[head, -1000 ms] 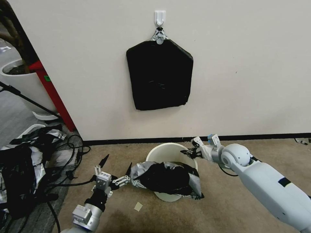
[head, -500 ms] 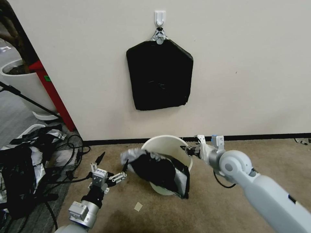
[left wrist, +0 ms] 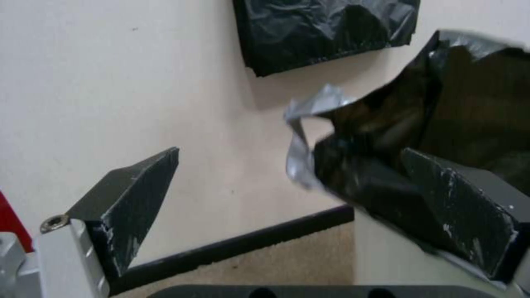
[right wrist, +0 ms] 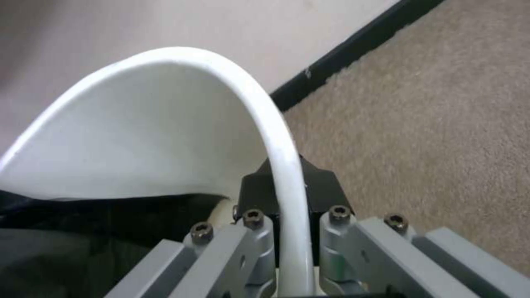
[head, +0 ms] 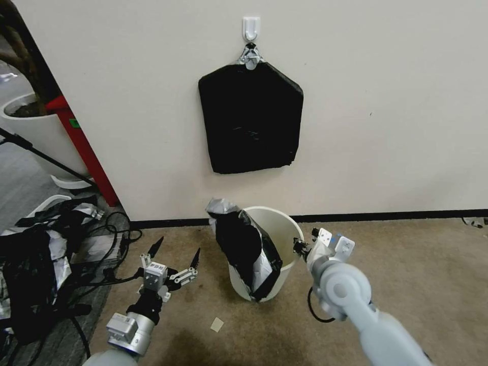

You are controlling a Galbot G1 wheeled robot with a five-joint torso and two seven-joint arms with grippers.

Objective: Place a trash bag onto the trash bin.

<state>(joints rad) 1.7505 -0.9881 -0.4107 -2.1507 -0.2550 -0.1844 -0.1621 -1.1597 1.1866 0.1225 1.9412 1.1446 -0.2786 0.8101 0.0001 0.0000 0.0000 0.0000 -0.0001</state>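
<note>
Right gripper (head: 301, 247) clamps trash bin (head: 284, 229) rim; left gripper (head: 173, 253) wide open, empty. Trash bag (head: 244, 244) half-draped over left rim; risk: slides off, bin tips.

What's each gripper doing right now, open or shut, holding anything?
Left gripper: open, empty, beside the trash bag.
Right gripper: shut on the trash bin rim.
</note>
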